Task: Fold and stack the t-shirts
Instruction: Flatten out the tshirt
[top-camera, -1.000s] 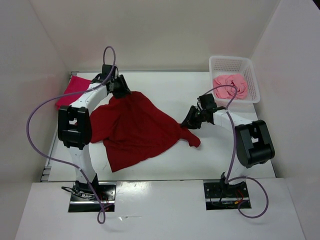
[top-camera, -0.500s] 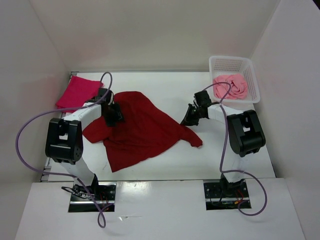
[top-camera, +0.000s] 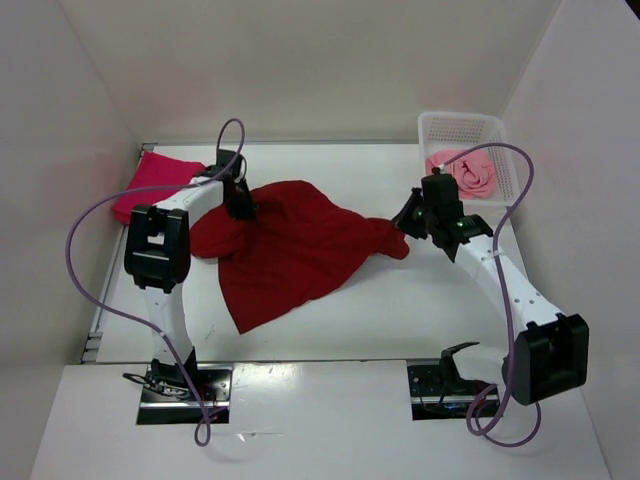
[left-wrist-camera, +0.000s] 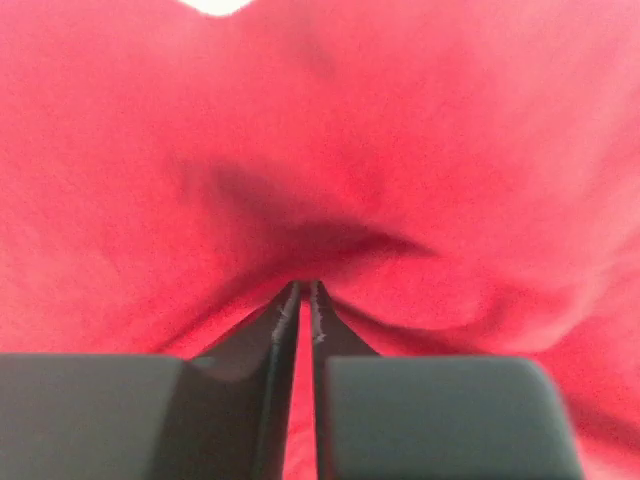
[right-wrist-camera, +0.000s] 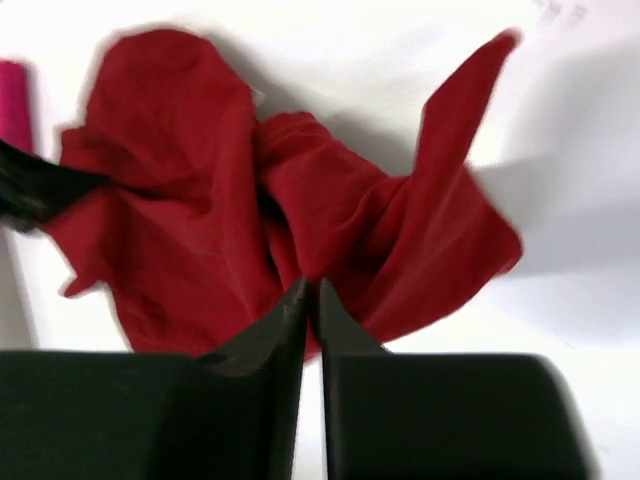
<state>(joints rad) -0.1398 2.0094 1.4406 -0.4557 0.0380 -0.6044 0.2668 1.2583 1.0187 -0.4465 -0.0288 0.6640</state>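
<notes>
On the table (top-camera: 350, 170), seen from above, the crimson shirt (top-camera: 295, 255) lies crumpled and half spread in the middle, with one corner reaching toward the near edge. The left gripper (top-camera: 241, 203) sits at its far left edge. The right gripper (top-camera: 408, 222) is at its right tip, where the cloth is drawn into a narrow bunch. The magenta shirt (top-camera: 155, 183) lies folded in the far left corner, just beside the crimson one. The pink shirt (top-camera: 465, 170) sits bunched in the basket (top-camera: 470, 125) in the far right corner.

From the left wrist, crimson cloth fills the frame. The fingers (left-wrist-camera: 250, 340) are almost together with only a slit between them. The cloth puckers into folds right at their tips, so they have the crimson shirt pinched.

From the right wrist, the fingers (right-wrist-camera: 260, 345) likewise stand nearly closed. Their tips are against the crimson shirt, which gathers in folds toward them in a pinch, though the picture is blurred. A flap of the shirt points up to the right over the white table. A strip of the magenta shirt shows at the left edge.
</notes>
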